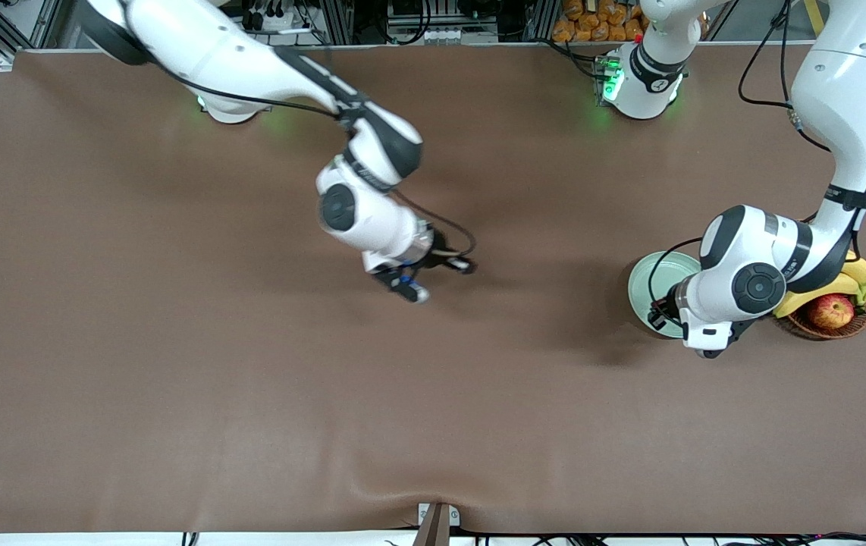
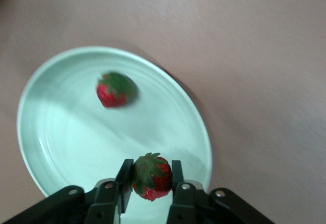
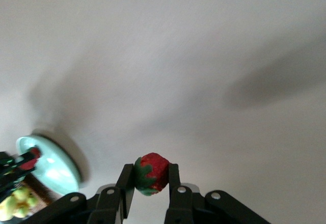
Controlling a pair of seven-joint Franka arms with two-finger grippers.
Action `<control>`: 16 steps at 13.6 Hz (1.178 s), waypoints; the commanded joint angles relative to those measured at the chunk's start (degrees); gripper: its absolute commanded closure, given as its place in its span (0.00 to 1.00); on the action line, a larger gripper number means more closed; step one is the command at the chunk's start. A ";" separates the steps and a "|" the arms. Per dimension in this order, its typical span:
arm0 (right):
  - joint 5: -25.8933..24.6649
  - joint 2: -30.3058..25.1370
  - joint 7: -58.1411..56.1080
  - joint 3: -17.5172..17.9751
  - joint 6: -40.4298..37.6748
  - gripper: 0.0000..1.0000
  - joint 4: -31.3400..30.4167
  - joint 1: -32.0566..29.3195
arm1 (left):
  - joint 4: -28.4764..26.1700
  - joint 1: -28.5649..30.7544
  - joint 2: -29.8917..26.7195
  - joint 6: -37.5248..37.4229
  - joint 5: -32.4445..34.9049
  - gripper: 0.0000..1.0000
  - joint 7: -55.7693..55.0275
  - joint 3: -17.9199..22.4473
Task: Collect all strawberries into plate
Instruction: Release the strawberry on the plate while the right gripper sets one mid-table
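Your left gripper hangs over the plate, jaws pinching a strawberry: soft, light, so go gently. One berry already lies in the plate. Your right gripper, over mid-counter, pinches the third strawberry. The basket beside the plate holds apple and bananas.

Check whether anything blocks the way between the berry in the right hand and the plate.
The left hand, shut on its own strawberry, hangs over the plate. The right hand holds a strawberry over bare table near the middle; nothing on the table lies between it and the plate.
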 commanded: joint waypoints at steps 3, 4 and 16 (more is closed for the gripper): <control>0.42 11.02 5.01 -0.68 12.74 1.00 9.12 9.40 | 0.08 1.92 0.05 -0.34 2.42 0.00 3.62 -0.75; 0.42 13.05 5.37 -1.90 13.44 1.00 11.76 11.77 | 0.08 1.92 -0.04 -0.42 2.33 0.00 3.61 -0.83; -2.03 6.14 4.40 -7.80 -2.06 0.00 12.57 6.63 | 0.34 -7.37 -0.22 -1.13 1.63 0.00 -17.17 -5.93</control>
